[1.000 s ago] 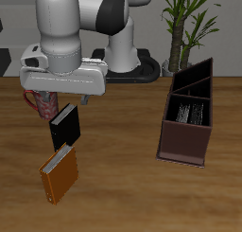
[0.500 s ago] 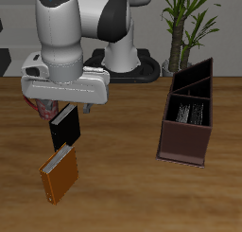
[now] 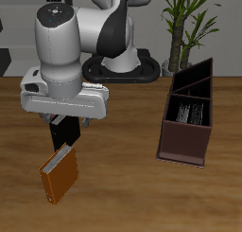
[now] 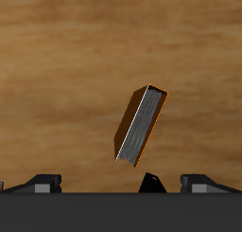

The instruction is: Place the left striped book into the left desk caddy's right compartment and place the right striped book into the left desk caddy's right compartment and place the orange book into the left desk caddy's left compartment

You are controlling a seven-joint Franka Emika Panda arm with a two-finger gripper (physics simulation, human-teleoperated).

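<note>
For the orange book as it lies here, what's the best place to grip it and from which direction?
The orange book stands on edge on the table with nothing against its long sides. Come straight down and pinch across its thickness, fingers on the two covers, near mid-length. It looks thin.

Arm bent low, tool (image 3: 64,122) pointing down, fingers apart.

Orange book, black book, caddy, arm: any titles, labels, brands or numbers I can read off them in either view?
No readable text in either view.
Orange book: plain cover, pale page edges, no title.
Black book: plain, mostly hidden behind the claw.
Left desk caddy: bare maroon walls, no label.
Striped books in the caddy: only fine stripes, no lettering.
Robot arm: no brand mark or number legible.
</note>
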